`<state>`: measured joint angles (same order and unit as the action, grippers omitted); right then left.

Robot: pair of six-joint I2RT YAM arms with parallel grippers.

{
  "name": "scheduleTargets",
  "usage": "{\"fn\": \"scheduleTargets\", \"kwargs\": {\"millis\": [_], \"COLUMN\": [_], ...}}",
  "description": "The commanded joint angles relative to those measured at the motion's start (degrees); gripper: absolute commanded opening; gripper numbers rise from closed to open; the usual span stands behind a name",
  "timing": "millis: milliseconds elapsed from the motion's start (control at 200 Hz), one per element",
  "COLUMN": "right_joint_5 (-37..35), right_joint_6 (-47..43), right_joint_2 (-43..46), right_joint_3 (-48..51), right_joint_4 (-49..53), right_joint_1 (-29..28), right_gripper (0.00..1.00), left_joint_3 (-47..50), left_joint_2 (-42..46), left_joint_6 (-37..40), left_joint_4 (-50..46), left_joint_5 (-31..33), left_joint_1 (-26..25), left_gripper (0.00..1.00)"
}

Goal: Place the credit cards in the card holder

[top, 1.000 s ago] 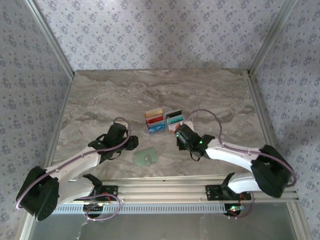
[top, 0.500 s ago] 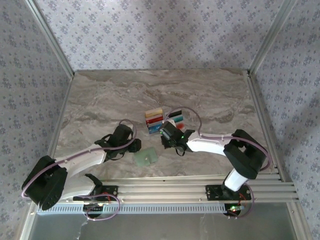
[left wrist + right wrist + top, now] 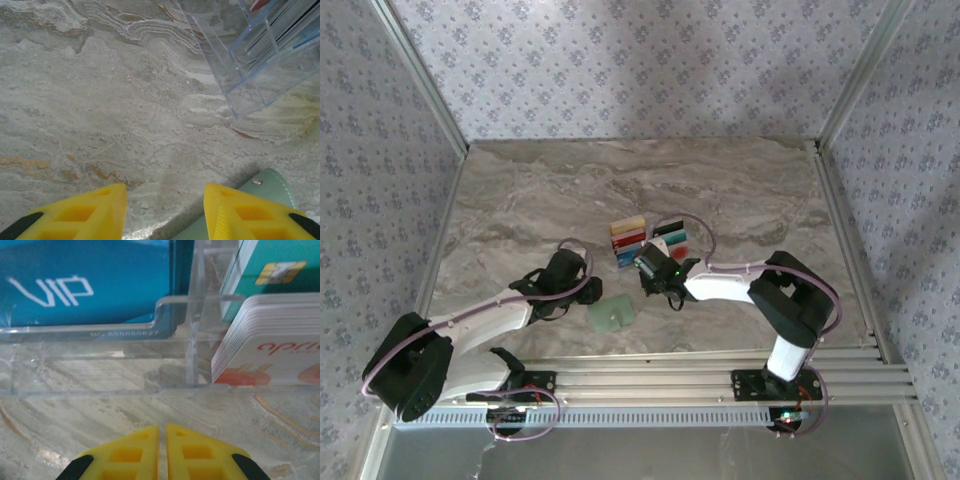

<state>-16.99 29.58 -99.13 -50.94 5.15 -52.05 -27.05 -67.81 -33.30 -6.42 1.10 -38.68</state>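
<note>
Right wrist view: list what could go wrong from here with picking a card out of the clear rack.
1. The right gripper is shut with nothing between its fingers, close to the low front wall of the clear rack; moving forward could shove the rack.
2. The white cards stand tightly stacked, so a pinch might take several.
3. The card holder lies flat and unheld beside the open left gripper; it may slide during insertion.
</note>
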Motion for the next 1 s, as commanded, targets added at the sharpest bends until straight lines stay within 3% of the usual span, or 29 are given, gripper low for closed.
{"fn": "scheduleTargets", "kwargs": {"millis": [0,675,834,994], "right_joint_5": [-1.71,2.75,1.8,0.93], "right_joint_6": [-1.28,-1.19,-1.11,-1.87], "right_joint_2": [-1.52,-6.89,-1.91,4.62], "right_joint_3": [-1.32,-5.2,-2.8,0.01], "right_joint_4": [-2.82,-13.85,-13.09,-5.33], "right_joint_1": [1.27,4.86,3.96,1.0], "right_gripper": [0.14,0.13,0.15,0.19], "left_joint_3": [0.28,0.42,0.35,0.25], "left_joint_2": [0.35,0.93,0.49,-1.36], "left_joint_6": [-0.89,-1.99,-1.64,-1.07], "left_joint_4": [-0.26,-2.37,-2.13,-1.18], "left_joint_5": [0.7,2.63,2.52,2.58], "left_joint_1": [-0.98,-2.79,-3.31,-3.26], "left_gripper": [0.46,0.57,0.6,0.61]}}
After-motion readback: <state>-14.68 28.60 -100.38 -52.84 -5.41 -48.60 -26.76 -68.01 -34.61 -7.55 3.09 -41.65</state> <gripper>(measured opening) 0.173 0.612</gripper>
